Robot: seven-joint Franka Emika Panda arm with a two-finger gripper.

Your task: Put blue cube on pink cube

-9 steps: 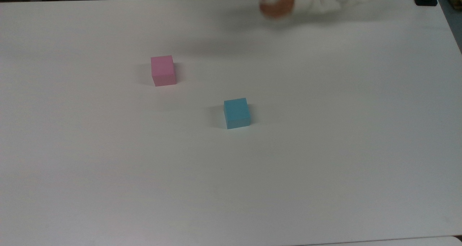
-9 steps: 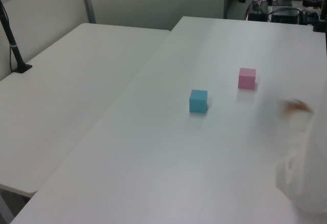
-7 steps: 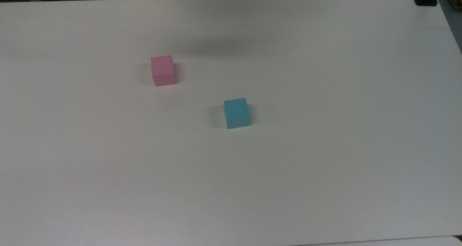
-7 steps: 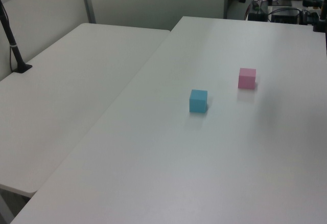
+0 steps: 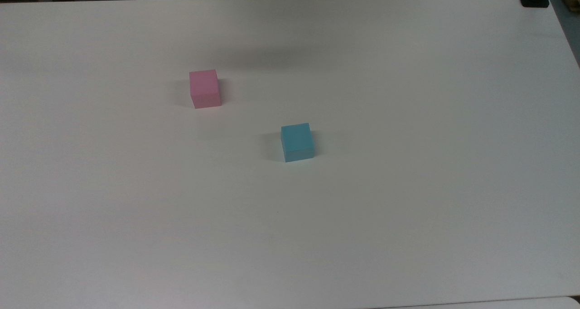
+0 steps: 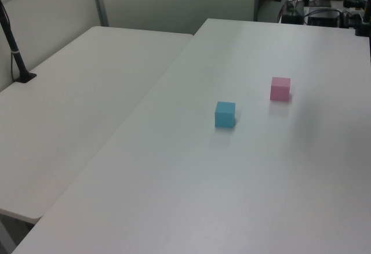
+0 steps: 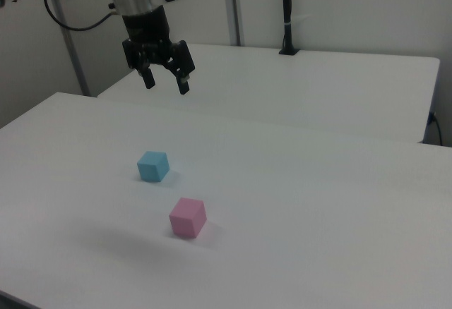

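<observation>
With the person's hand now withdrawn from the worktop (image 5: 408,186), the blue cube (image 5: 297,142) and pink cube (image 5: 205,88) are left apart, the end effector (image 7: 167,82) held released above, nothing grasped.

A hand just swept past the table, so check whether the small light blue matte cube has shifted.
No. The small light blue matte cube keeps its place relative to the small pastel pink matte cube in the top view.
</observation>
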